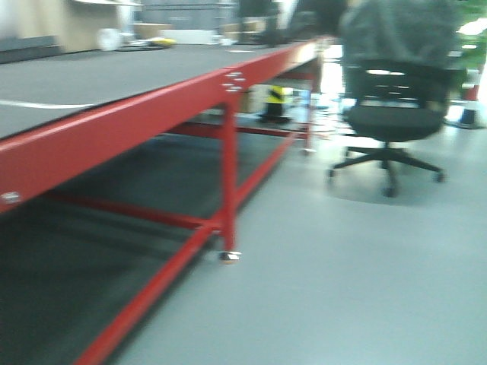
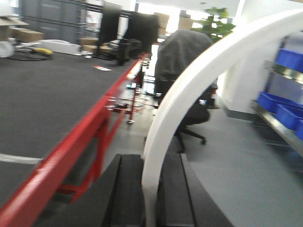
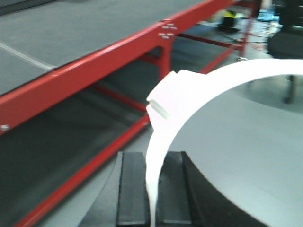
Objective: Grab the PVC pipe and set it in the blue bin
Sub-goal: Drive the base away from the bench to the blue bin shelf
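Note:
A white curved PVC pipe rises from between the black fingers of my left gripper, which is shut on it. The pipe arcs up and to the right. In the right wrist view my right gripper is shut on a white curved PVC pipe with a collar fitting on it. Blue bins stand on a metal shelf at the right of the left wrist view. Neither gripper nor pipe shows in the front view.
A long red-framed table with a dark grey top runs along the left, with a red leg and low crossbars. A black office chair with a grey cover stands on the grey floor ahead. Boxes and clutter lie at the table's far end.

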Available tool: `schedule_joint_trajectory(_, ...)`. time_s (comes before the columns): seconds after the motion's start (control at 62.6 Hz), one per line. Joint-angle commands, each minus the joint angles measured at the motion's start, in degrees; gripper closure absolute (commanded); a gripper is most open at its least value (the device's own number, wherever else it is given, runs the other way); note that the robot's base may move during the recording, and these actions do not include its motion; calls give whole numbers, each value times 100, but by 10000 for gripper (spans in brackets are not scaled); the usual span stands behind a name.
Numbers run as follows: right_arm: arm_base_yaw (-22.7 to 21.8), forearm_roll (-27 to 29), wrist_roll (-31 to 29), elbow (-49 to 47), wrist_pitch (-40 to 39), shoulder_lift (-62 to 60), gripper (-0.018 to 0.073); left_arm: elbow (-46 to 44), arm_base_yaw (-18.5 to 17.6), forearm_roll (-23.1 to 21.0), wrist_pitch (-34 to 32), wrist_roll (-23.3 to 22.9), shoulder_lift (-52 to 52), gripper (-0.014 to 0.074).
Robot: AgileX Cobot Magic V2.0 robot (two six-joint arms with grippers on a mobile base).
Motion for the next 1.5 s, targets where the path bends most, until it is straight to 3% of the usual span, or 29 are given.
schedule_joint_trajectory(0.0,3,-14,-39,-49,-165,-26,720,-1,-43,-8,-124,-27,-42,707)
schedule_joint_trajectory(1.486,3,-14,-39,-49,-165,-37,720,-1,-43,-8,-124,-27,-55,707)
